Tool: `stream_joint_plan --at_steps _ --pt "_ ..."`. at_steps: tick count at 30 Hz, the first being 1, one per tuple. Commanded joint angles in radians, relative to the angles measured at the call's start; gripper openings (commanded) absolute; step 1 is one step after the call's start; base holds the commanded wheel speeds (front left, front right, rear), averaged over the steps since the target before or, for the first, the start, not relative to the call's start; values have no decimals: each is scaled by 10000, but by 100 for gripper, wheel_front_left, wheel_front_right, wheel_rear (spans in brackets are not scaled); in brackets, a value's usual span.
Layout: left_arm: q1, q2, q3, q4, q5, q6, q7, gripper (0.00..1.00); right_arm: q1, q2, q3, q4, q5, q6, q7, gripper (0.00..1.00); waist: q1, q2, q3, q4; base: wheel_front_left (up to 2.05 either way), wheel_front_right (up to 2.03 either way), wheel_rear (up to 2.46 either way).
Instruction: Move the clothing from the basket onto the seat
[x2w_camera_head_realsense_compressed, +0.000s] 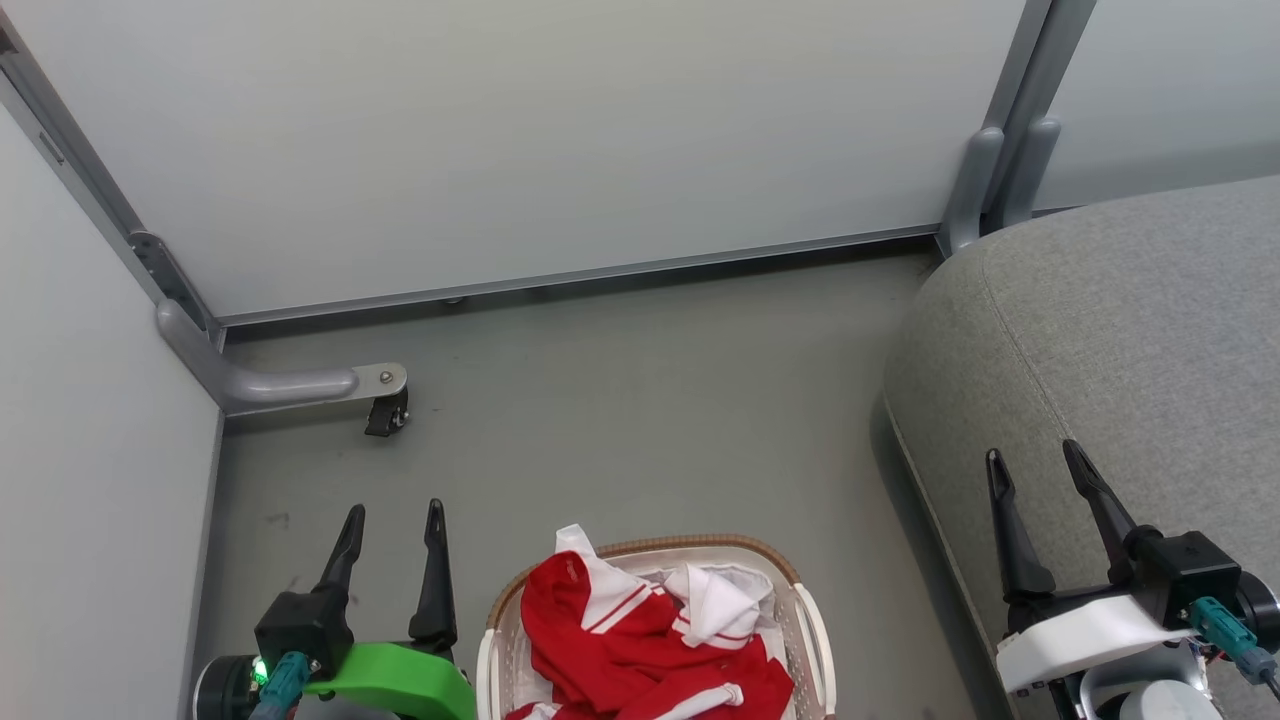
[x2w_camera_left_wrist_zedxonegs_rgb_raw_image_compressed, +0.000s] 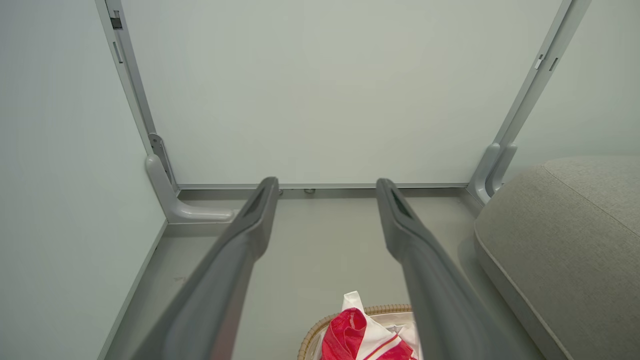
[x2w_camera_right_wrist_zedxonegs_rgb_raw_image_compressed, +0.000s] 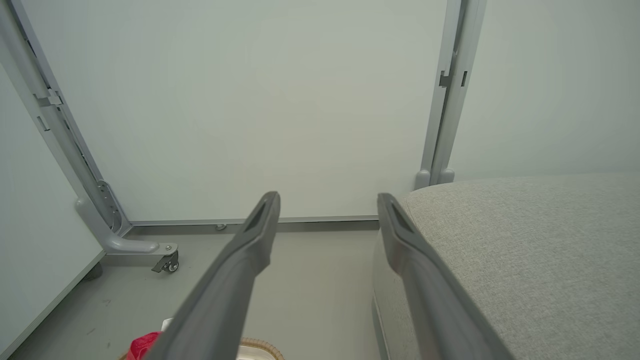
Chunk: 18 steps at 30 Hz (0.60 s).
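Observation:
Red clothing (x2w_camera_head_realsense_compressed: 640, 640) with white trim lies heaped in the white basket (x2w_camera_head_realsense_compressed: 812, 640) with a tan rim, at the bottom middle of the head view. The same clothing (x2w_camera_left_wrist_zedxonegs_rgb_raw_image_compressed: 350, 332) and basket rim (x2w_camera_left_wrist_zedxonegs_rgb_raw_image_compressed: 310, 340) peek in low in the left wrist view. The grey-green seat (x2w_camera_head_realsense_compressed: 1120, 340) fills the right side. My left gripper (x2w_camera_head_realsense_compressed: 392, 520) hovers open just left of the basket, empty. My right gripper (x2w_camera_head_realsense_compressed: 1035, 460) stands open over the seat's front edge, empty. Its fingers (x2w_camera_right_wrist_zedxonegs_rgb_raw_image_compressed: 250, 250) frame the floor and the seat (x2w_camera_right_wrist_zedxonegs_rgb_raw_image_compressed: 525, 260) in the right wrist view.
Pale partition panels (x2w_camera_head_realsense_compressed: 520, 140) wall in the space behind and on the left. A grey panel foot with a caster (x2w_camera_head_realsense_compressed: 385, 410) juts onto the floor at the back left. Bare grey floor (x2w_camera_head_realsense_compressed: 640, 420) lies between basket, seat and panels.

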Motion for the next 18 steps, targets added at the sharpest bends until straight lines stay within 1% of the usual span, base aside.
stream_joint_plan --at_steps 1,12,18 --pt "127 68 10 16 33 19 -11 100 141 -56 -10 -37 -50 1 -49 100 0 0 9 1 0 0 0" --pt "66 68 39 -13 11 -28 -11 100 98 -56 -32 -62 -40 1 -51 100 0 0 96 -6 0 0 0" --pt "-128 68 -105 -59 26 -76 -11 100 -56 -56 -32 -80 -34 1 -49 100 0 0 270 -23 0 0 0"
